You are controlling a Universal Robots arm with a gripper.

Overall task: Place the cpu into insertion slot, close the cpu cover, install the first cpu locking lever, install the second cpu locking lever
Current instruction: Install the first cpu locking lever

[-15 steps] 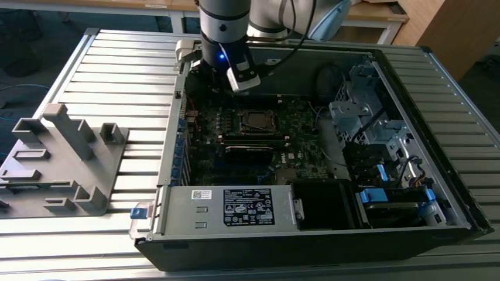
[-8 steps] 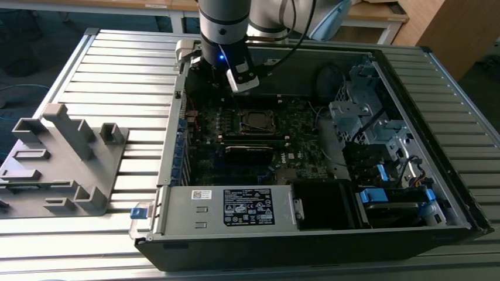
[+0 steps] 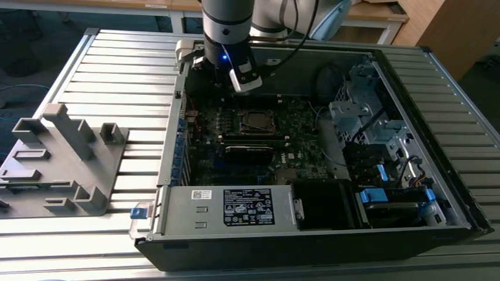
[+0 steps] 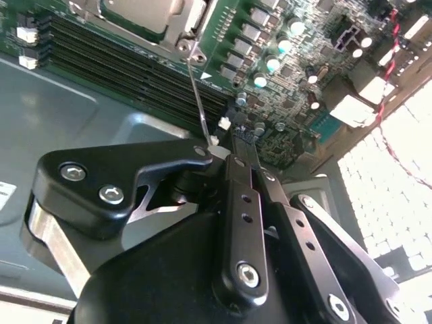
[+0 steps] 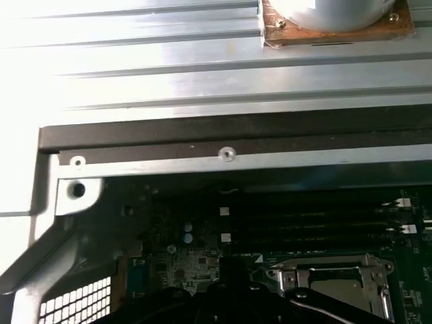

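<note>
Wire-thin and springy, the cpu locking lever (image 4: pixel 197 94) looks stiff but slippery, and is best taken near its free end. That is where the pincer (image 4: pixel 214 150) is pressed together on it. The cpu (image 4: pixel 138 10) lies in the insertion slot (image 3: pixel 256 120), with the cpu cover (image 5: pixel 331 273) apparently lowered over it. The second wrist view shows the grip itself, while the exterior view places the arm above the open computer case (image 3: pixel 297 249) on the slatted tabletop (image 3: pixel 125 70).

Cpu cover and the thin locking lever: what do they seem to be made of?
The cpu cover looks like stamped sheet metal, bare and silvery with a dull sheen. The locking lever looks like thin steel wire, pale and glinting along its length; any plating cannot be told.
</note>
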